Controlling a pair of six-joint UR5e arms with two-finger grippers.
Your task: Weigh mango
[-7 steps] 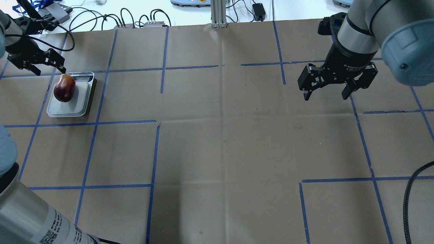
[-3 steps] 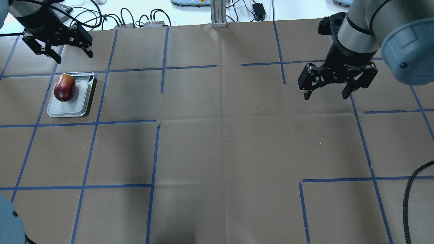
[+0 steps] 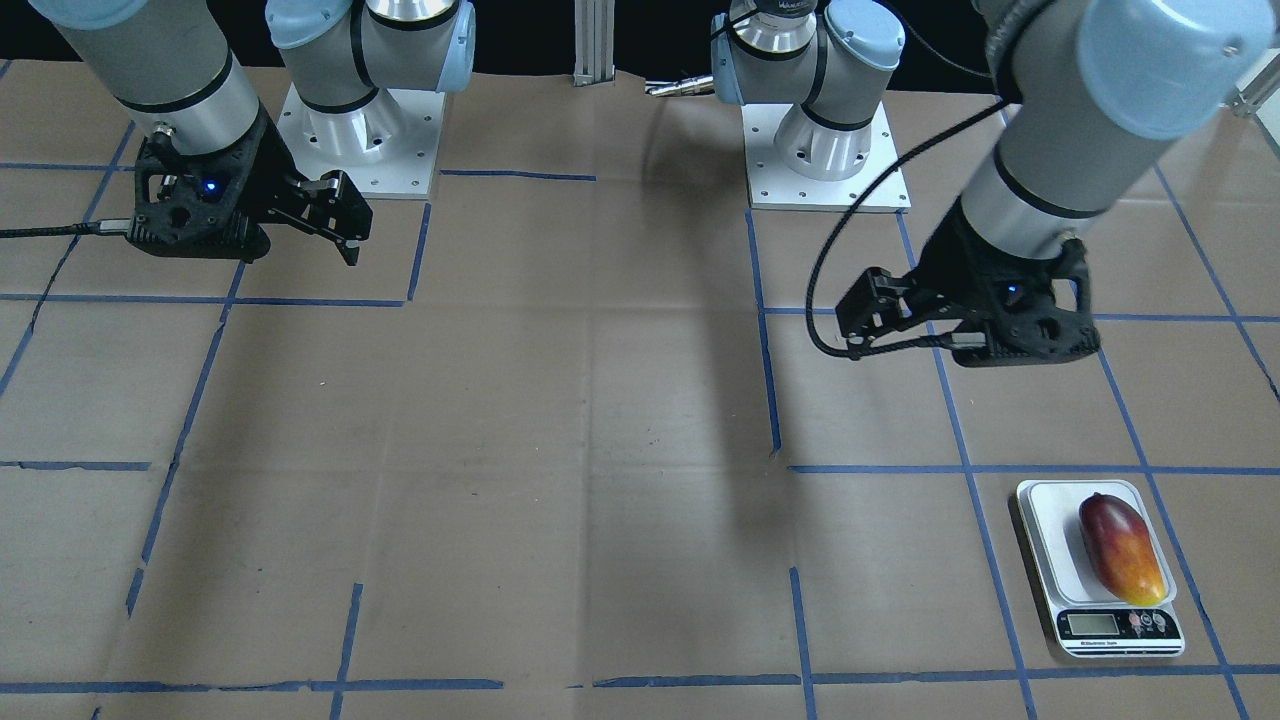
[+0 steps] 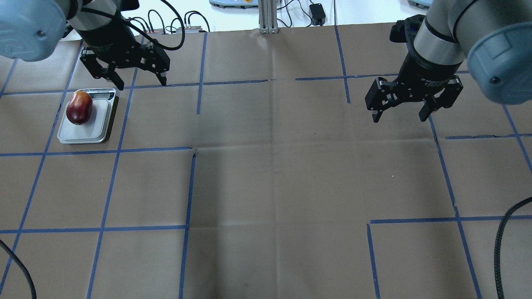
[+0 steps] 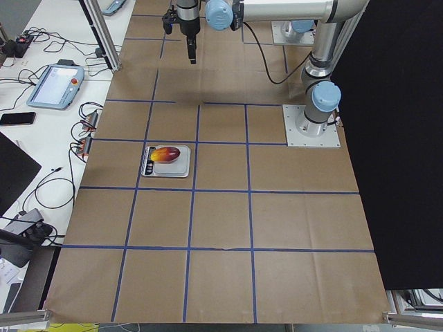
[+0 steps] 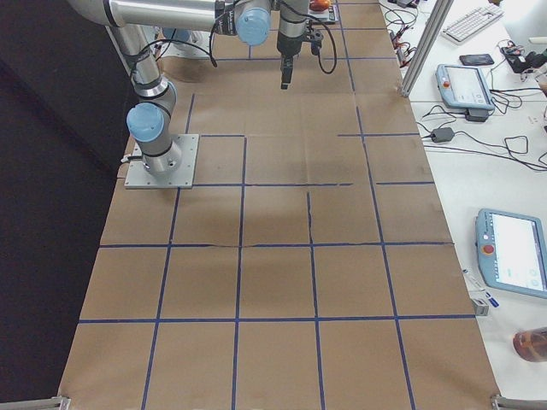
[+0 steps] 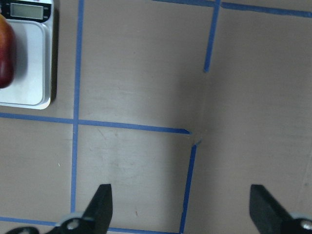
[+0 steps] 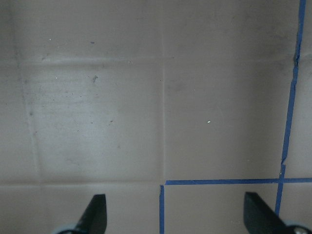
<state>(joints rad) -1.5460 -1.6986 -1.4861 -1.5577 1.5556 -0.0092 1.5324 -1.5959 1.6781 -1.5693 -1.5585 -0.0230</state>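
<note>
The mango (image 4: 79,109), dark red with an orange-yellow end, lies on the left part of the plate of a small white scale (image 4: 85,129) at the table's far left. It also shows in the front view (image 3: 1122,548), on the scale (image 3: 1050,540), and at the left edge of the left wrist view (image 7: 4,53). My left gripper (image 4: 141,82) is open and empty. It hovers high up to the right of the scale, nearer the robot's side. My right gripper (image 4: 399,119) is open and empty, above bare table at the far right.
Brown paper with blue tape lines (image 4: 189,187) covers the table. Cables and small boxes (image 4: 166,25) and an aluminium post (image 4: 268,16) line the far edge. The two arm base plates (image 3: 360,140) (image 3: 825,160) stand at the robot's side.
My left gripper has swung from the scale's far-left corner up and to the right of the scale, toward the robot's side, staying open. The mango stays on the scale. The right arm has not moved.
</note>
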